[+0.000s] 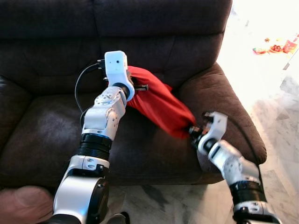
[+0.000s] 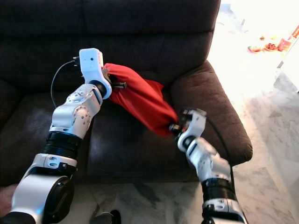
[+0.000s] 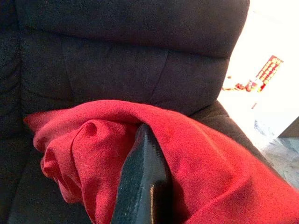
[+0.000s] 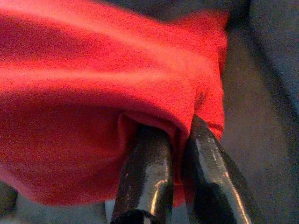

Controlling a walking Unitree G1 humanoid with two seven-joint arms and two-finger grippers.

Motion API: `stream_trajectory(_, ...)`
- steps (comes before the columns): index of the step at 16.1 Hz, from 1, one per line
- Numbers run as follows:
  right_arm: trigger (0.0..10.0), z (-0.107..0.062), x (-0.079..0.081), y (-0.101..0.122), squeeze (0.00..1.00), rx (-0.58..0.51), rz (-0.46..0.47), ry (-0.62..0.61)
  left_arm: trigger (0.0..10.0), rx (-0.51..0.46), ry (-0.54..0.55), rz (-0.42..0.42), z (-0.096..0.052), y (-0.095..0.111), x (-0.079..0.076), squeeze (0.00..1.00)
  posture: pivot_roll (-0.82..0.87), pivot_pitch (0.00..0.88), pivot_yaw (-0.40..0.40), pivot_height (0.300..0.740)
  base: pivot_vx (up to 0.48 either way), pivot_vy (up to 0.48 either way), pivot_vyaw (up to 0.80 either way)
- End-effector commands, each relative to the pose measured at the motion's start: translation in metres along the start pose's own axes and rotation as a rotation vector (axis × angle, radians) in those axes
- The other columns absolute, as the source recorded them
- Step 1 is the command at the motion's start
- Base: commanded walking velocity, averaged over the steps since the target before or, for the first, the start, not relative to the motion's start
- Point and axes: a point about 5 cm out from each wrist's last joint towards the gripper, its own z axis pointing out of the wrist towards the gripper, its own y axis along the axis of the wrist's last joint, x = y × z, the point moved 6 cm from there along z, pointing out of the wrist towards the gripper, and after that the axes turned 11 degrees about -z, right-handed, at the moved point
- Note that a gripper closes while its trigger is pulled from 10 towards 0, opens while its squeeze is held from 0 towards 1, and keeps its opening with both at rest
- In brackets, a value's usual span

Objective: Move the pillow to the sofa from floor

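- Nearest to me: marble floor (image 1: pixel 159 200) under the head camera, and a reddish-brown rounded shape (image 1: pixel 23 205) at the lower left corner that I cannot identify
- Right gripper (image 4: pixel 175 154) sits just ahead of the sofa's front edge, fingers pressed together on a fold at the lower corner of the red pillow (image 1: pixel 161 105); right wrist view shows cloth pinched between the two black fingers (image 4: pixel 145 177)
- The pillow hangs slack between my two grippers, off the floor, above the dark brown sofa (image 1: pixel 46 135) seat cushion near the right armrest (image 1: pixel 224 107)
- Left gripper (image 1: pixel 139 87) is further in, at the pillow's upper end near the backrest; one black finger (image 3: pixel 142 182) is wrapped in red cloth, clamped on it
- Far right, bright floor with small red and orange items (image 1: pixel 275 46); no writing legible on them
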Motion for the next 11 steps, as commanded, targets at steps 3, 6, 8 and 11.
stream_trajectory(3, 0.0, -0.003, 0.016, 0.089, 0.0, -0.295, -0.023, -0.001, 10.0, -0.117, -0.052, 0.039, -0.007, 0.028, -0.011, 0.0, 0.04, 0.13, -0.002, 0.74, 0.0, 0.0, 0.0)
stream_trajectory(6, 10.0, -0.014, 0.037, 0.151, 0.0, -0.481, -0.109, -0.007, 10.0, -0.177, -0.042, 0.026, -0.016, 0.037, 0.0, 0.0, 0.04, 0.111, 0.002, 0.74, 0.0, 0.0, 0.0)
stream_trajectory(8, 10.0, -0.022, 0.05, 0.171, 0.0, -0.554, -0.129, 0.013, 10.0, -0.212, -0.03, 0.022, -0.021, 0.043, 0.006, 0.0, 0.04, 0.105, 0.004, 0.74, 0.0, 0.0, 0.0)
stream_trajectory(11, 10.0, -0.032, 0.069, 0.202, 0.0, -0.654, -0.159, 0.023, 10.0, -0.262, 0.008, 0.099, -0.026, 0.055, 0.016, 0.0, 0.04, 0.106, 0.002, 0.74, 0.0, 0.0, 0.0)
